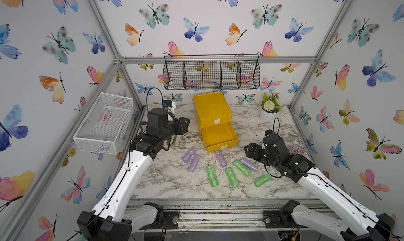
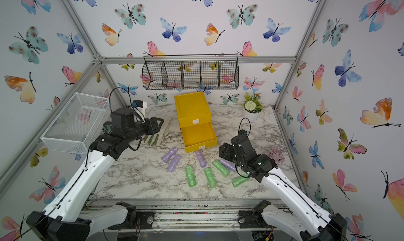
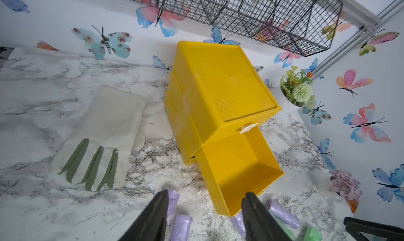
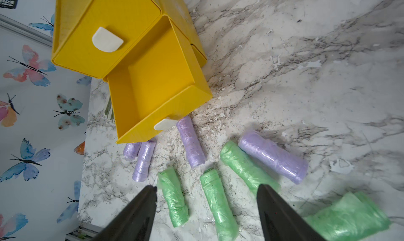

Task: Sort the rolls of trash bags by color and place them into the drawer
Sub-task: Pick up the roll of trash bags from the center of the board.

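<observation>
Rolls (image 1: pixel 221 159) lie at lower centre in both top views, purple nearest the open yellow drawer (image 1: pixel 219 135), green below. Our left gripper (image 3: pixel 205 193) and right gripper (image 4: pixel 207 186) gape wide, empty; we should straddle one roll crosswise, keeping colours apart.

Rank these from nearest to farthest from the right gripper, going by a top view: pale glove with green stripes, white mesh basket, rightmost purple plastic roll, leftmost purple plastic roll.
1. Nearest: rightmost purple plastic roll, just beside the right gripper.
2. Then: leftmost purple plastic roll, mid-table.
3. Then: pale glove with green stripes, left of the yellow plastic chest.
4. Farthest: white mesh basket, far left edge.
</observation>
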